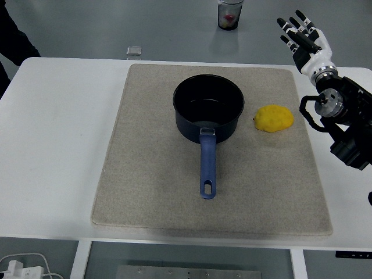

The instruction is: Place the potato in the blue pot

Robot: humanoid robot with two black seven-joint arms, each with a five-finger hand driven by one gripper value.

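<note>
A yellow potato [274, 118] lies on the beige mat [151, 174], just right of the blue pot [208, 107]. The pot stands upright near the mat's middle, empty, with its blue handle [207, 164] pointing toward the near edge. My right hand [302, 35] is raised above the table's far right corner, fingers spread and holding nothing, well above and behind the potato. The right arm [343, 119] comes in from the right edge. The left arm is out of view.
A clear cup [229, 14] with something pink in it stands beyond the table's far edge. A small clear square object [133, 51] lies at the far edge. A person's dark sleeve [14, 43] shows at the top left. White cables [23, 267] lie on the floor.
</note>
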